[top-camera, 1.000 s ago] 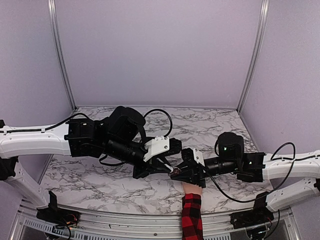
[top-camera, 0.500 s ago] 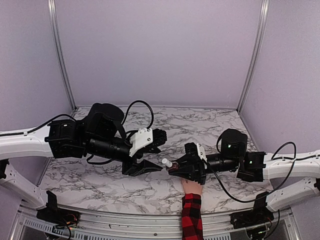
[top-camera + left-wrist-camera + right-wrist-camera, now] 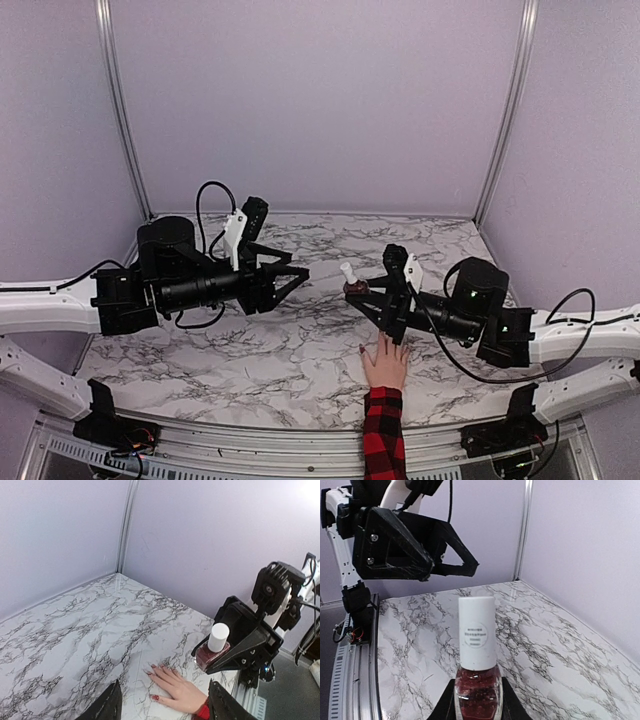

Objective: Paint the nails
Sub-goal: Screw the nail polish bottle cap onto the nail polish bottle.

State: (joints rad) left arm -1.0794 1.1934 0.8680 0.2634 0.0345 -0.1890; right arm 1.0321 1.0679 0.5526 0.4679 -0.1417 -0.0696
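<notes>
We judge the nails (image 3: 148, 671) tiny, needing feather-light strokes; our right claw (image 3: 358, 292) pinches the slick glass bottle (image 3: 476, 690) low, our left claw (image 3: 290, 272) spread empty.

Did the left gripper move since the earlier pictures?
Yes. The left gripper drew back leftward and toward the rear wall, away from the pale hand in plaid sleeve.

The nails (image 3: 148, 672) are seen as tiny dark-red tips on the fingers of a pale hand (image 3: 176, 689), which is laid flat, palm down, on the marbled worktop (image 3: 75, 630). The fingers are slightly spread and pointed toward the far edge. The hand is placed close to the near edge, right of the middle, with a red-and-black plaid sleeve (image 3: 384, 440) at the wrist.
</notes>
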